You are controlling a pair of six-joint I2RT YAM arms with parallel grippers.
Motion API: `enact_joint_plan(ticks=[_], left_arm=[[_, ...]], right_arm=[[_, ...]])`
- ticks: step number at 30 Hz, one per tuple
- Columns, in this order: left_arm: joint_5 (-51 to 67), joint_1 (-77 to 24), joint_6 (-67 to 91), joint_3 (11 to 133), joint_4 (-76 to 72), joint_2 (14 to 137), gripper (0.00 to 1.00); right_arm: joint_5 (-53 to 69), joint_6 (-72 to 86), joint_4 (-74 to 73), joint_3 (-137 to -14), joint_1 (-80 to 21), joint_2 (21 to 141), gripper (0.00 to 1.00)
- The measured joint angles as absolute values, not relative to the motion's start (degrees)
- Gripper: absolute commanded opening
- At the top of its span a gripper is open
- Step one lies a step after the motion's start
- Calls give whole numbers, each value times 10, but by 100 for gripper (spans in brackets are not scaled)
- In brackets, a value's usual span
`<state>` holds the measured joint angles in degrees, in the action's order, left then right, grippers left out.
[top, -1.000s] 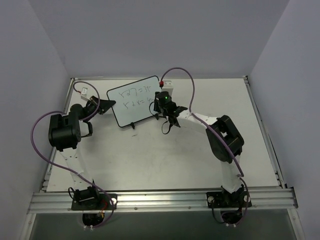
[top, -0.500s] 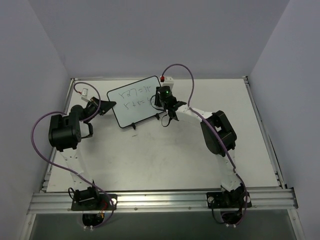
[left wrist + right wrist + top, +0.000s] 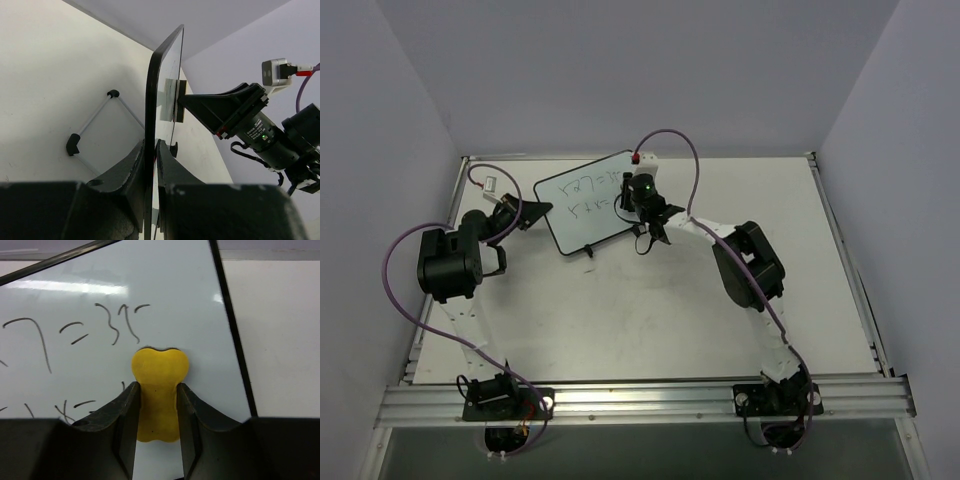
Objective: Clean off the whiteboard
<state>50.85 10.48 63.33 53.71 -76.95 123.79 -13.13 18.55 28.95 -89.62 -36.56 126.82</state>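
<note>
Whiteboard (image 3: 578,205) stands propped toward the 12 o'clock end of the surface (image 3: 620,310), a little to the 11 o'clock side. The left tool (image 3: 542,208) is clenched on the board's black frame at its 9 o'clock edge, one finger on each side of the thin rim. The right tool (image 3: 156,400) is grasping a yellow eraser (image 3: 159,367), pressed flat against the board's face near the 3 o'clock edge. Dark handwriting (image 3: 75,332) runs across the white from the eraser's 12 o'clock round to its 8 o'clock. From the eraser to the frame at its 3 o'clock the board shows bare white.
</note>
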Motion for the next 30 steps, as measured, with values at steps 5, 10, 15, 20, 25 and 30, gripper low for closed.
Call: enact_joint_plan(ticks=[5, 10, 15, 20, 25, 30], left_arm=[[510, 105, 629, 537, -770, 1238, 2], [511, 104, 627, 537, -770, 1238, 2], [512, 104, 627, 537, -770, 1238, 2], [512, 102, 624, 537, -770, 1238, 2], [512, 101, 623, 537, -771, 1238, 2], [513, 100, 623, 536, -774, 1238, 2]], right_arm=[[-137, 175, 296, -910, -404, 1274, 0], [-132, 174, 294, -911, -447, 1277, 0], [-129, 172, 294, -909, -456, 1280, 0], [-126, 172, 303, -904, -421, 1279, 0], [-132, 164, 311, -897, -385, 1274, 0], [-141, 163, 328, -864, -361, 1262, 0]])
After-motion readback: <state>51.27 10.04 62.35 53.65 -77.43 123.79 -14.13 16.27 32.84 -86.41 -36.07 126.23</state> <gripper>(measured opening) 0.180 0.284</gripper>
